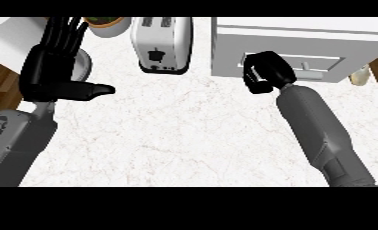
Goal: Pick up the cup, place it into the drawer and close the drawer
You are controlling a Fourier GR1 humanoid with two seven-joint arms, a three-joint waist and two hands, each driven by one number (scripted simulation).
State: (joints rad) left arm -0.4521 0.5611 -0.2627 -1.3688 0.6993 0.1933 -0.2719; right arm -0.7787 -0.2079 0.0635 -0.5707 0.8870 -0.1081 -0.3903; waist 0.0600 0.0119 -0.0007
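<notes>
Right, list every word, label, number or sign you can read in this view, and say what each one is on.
None can be read.
The toaster: a dark lever and a knob on its front, no lettering.
The drawer unit: plain grey front, no label; the right hand rests against it.
The plant pot: no marking.
The left hand and both forearms: no print.

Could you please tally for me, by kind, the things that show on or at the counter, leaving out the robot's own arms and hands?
Toaster: 1
Potted plant: 1
Drawer unit: 1
Pale object at the right edge, kind unclear: 1
Round grey thing behind the left hand, mostly hidden: 1
Total: 5
No cup shows.
</notes>
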